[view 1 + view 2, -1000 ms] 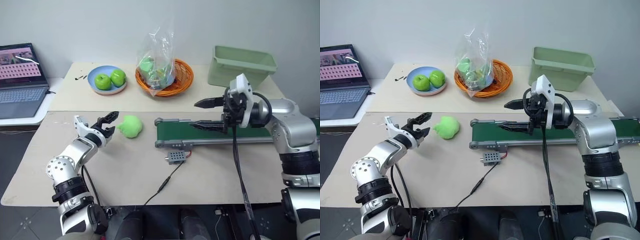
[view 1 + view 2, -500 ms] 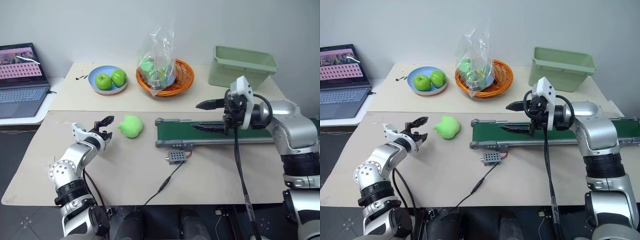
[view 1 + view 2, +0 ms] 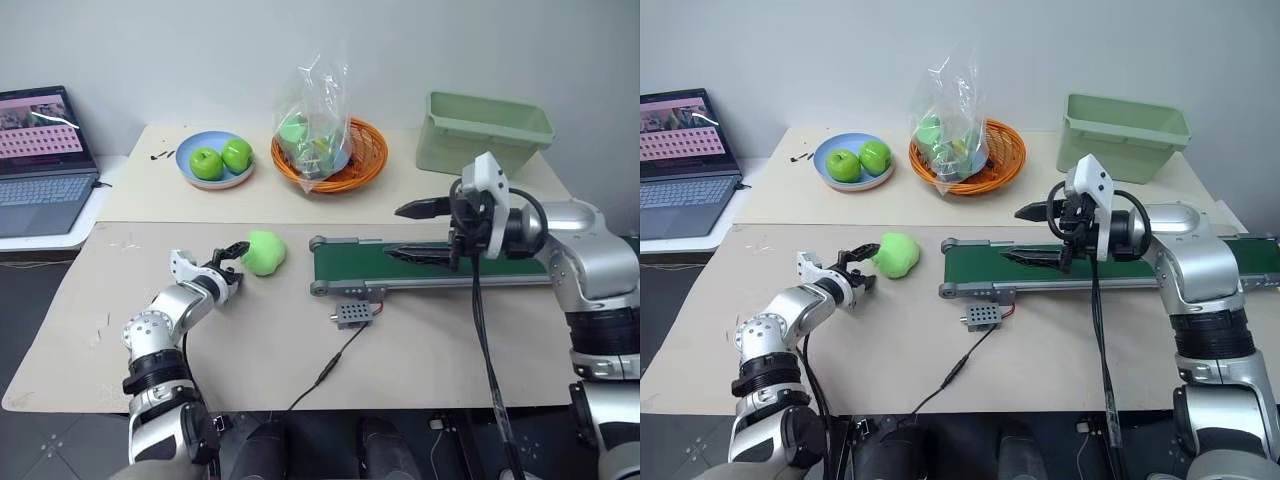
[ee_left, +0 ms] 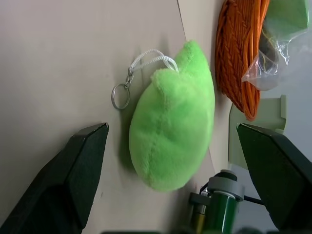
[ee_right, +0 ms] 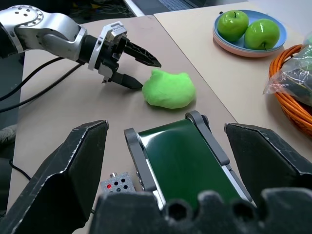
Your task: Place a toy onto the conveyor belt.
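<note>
**Toy sits on the table, just short of the conveyor belt**

Toy (image 3: 262,252), a lime-green plush with a white cord and key ring, lies at the centre-left of the frame, apart from the belt's roller end. At lower left, the left gripper (image 3: 232,262) points at it with fingers spread wide, grasping nothing, tips just beside the plush. A small grey box (image 3: 351,315) on a cable lies near the frame's middle. At right, the right gripper (image 3: 415,232) hovers released above the conveyor belt (image 3: 370,265). Farther back stand a plate of apples (image 3: 215,160), an orange basket (image 3: 330,155) and a pale green bin (image 3: 482,132).
</note>
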Action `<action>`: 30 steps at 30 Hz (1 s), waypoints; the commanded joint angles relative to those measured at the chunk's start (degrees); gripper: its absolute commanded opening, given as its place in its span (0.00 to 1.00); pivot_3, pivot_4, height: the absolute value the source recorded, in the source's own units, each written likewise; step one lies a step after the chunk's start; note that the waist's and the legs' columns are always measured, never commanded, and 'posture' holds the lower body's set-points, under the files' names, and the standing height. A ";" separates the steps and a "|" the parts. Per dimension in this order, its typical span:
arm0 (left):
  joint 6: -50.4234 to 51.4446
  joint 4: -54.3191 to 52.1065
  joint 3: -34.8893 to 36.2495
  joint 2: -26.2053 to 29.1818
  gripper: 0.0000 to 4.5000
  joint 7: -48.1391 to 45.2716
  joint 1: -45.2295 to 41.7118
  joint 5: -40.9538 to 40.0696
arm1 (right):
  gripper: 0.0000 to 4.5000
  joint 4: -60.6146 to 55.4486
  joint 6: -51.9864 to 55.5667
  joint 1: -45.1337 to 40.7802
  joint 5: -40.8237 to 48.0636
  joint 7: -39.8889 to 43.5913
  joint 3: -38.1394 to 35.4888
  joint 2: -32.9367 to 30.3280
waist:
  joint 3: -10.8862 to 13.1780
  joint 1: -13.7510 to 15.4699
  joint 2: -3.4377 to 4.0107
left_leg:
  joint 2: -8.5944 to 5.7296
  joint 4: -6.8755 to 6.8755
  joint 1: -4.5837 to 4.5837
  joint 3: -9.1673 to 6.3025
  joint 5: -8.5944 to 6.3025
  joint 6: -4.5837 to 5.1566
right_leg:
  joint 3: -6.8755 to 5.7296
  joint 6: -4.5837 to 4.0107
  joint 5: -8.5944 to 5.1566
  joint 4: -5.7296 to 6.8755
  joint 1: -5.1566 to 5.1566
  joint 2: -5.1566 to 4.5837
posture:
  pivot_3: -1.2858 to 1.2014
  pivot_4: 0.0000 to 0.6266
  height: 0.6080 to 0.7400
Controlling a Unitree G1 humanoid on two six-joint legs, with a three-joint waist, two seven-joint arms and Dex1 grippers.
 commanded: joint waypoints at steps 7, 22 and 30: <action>-2.21 8.11 -1.82 0.66 1.00 -7.60 -5.26 6.77 | 1.00 -2.79 0.33 -0.35 0.91 -0.49 -2.25 -1.75 | 0.00 0.10 0.00 | -0.01 0.00 0.00 0.06 0.00 0.00 | -0.04 0.00 0.00 -0.01 0.03 0.00 | 0.52 0.24 1.00; -5.61 2.41 -1.84 -0.94 0.01 -13.32 -7.51 10.81 | 1.00 -2.52 0.13 -1.04 0.56 -0.30 -1.58 -2.49 | 0.00 0.12 -0.01 | 0.00 0.00 -0.04 0.00 0.00 -0.01 | -0.06 0.00 0.00 -0.02 0.01 -0.01 | 0.52 0.24 1.00; -13.15 -19.30 -12.37 3.81 0.01 -19.49 -5.07 22.20 | 1.00 -1.04 -0.51 -2.24 0.14 0.41 -0.73 -1.78 | 0.01 0.03 -0.02 | 0.01 -0.01 -0.12 -0.06 0.00 -0.02 | -0.04 0.00 0.00 -0.07 -0.06 -0.01 | 0.52 0.24 1.00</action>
